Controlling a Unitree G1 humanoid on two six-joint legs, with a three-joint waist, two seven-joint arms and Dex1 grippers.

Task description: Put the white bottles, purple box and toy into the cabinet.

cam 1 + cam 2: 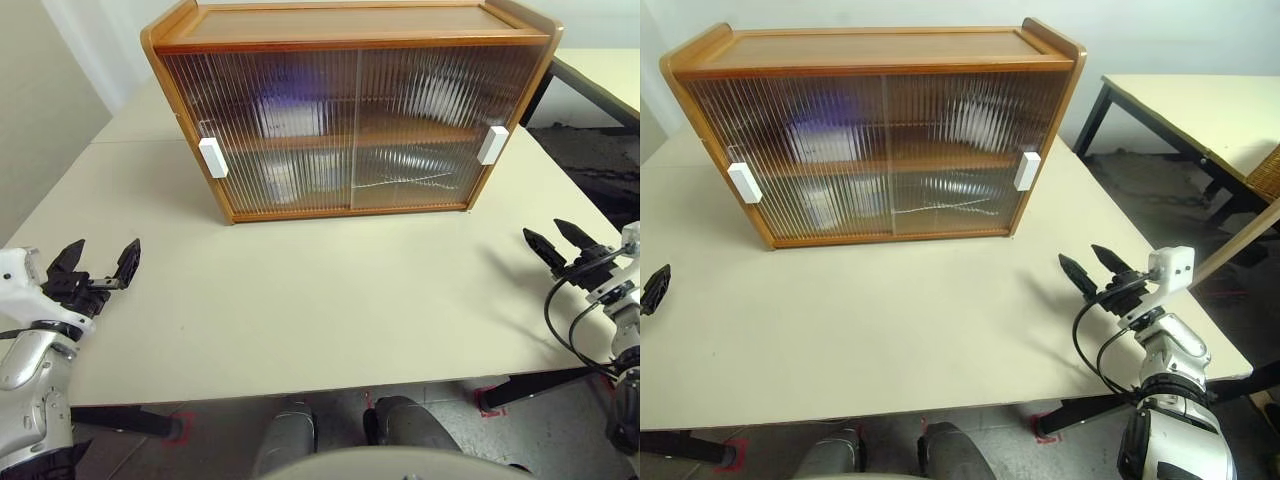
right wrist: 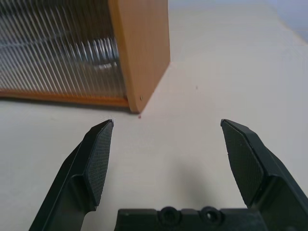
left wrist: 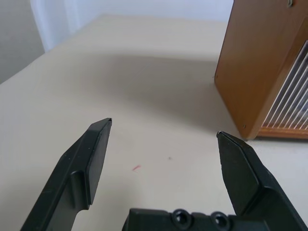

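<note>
Your tabletop (image 1: 330,310) is bare in front of the cabinet (image 1: 350,110), whose doors are shut; purple box (image 1: 285,110) and a bottle (image 1: 285,185) blur behind them. Left gripper (image 1: 98,262) and right gripper (image 1: 560,240), jaws wide and empty, flank it equally

Glossy wooden cabinet (image 1: 350,40), ribbed translucent doors (image 1: 350,125)

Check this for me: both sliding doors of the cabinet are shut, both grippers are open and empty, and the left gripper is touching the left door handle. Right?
Not quite. The left gripper hovers over the table, well apart from the left door handle, as the left eye view shows. The cabinet doors are shut, and the right gripper is open and empty too.
</note>
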